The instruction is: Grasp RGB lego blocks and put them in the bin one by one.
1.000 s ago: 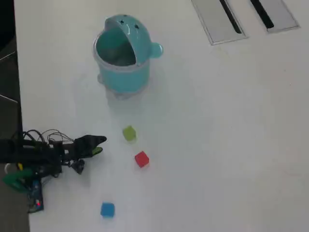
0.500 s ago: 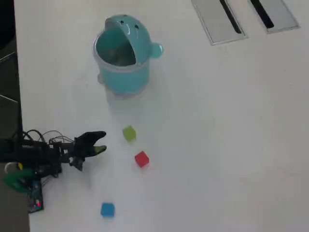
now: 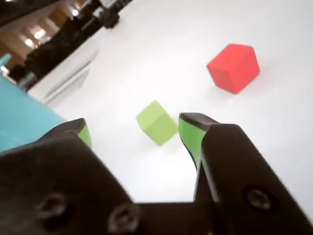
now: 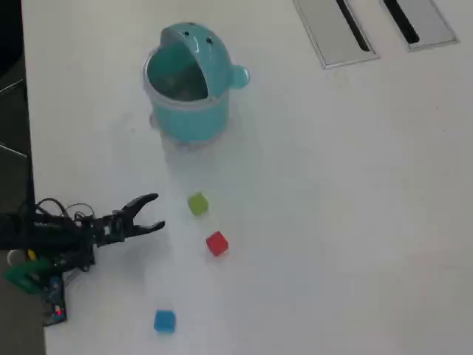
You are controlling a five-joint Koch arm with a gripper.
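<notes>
Three small blocks lie on the white table: a yellow-green block [image 4: 197, 204] [image 3: 157, 122], a red block [image 4: 216, 243] [image 3: 234, 67] and a blue block [image 4: 165, 321] nearer the front edge. My gripper [image 4: 154, 212] [image 3: 134, 125] is open, its green-lined fingers spread with nothing between them. It sits left of the yellow-green block, a short gap away. The teal bin [image 4: 187, 85] stands farther back with its domed lid swung open. In the wrist view a teal patch of the bin [image 3: 19, 120] shows at the left edge.
Two flat grey slotted panels [image 4: 334, 31] are set into the table at the top right in the overhead view. The arm's base and cables [image 4: 44, 251] sit at the table's left edge [image 4: 29, 170], with dark floor beyond.
The gripper has stayed open, risen a little and moved slightly toward the yellow-green block. The blocks and bin have not moved.
</notes>
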